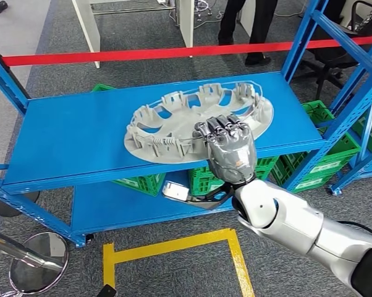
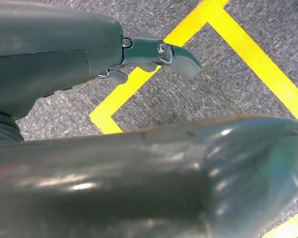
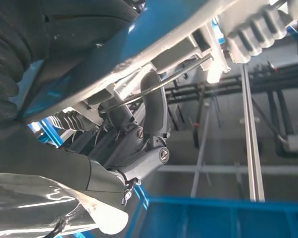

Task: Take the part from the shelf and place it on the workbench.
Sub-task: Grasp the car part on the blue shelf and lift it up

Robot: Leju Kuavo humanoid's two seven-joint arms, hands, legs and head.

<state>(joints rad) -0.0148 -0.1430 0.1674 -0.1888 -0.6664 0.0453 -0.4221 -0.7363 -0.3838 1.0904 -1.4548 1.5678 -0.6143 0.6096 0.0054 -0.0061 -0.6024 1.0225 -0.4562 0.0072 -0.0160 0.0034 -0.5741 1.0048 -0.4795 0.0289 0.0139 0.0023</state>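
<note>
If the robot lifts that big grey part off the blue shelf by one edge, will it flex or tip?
Probably fairly stiff: the grey part looks like moulded plastic with raised ribs. Likely light for its size, given its many cut-outs. The right hand grips only its near rim, so the wide far side may sag or swing.

Workshop or factory test floor. Blue steel shelf (image 1: 81, 133) with angled uprights, open deck, a second rack of the same kind at right (image 1: 356, 74). Green plastic crates (image 1: 314, 158) stored low under the shelves. Grey carpet floor (image 1: 49, 55) marked with yellow tape lines (image 1: 175, 244). Red barrier tape (image 1: 175, 52) strung across behind the shelf. Beyond it, white table legs (image 1: 88, 31), a person's legs (image 1: 249, 25), an office chair (image 1: 333, 59). Large grey moulded part (image 1: 175, 124) lies on the shelf deck
</note>
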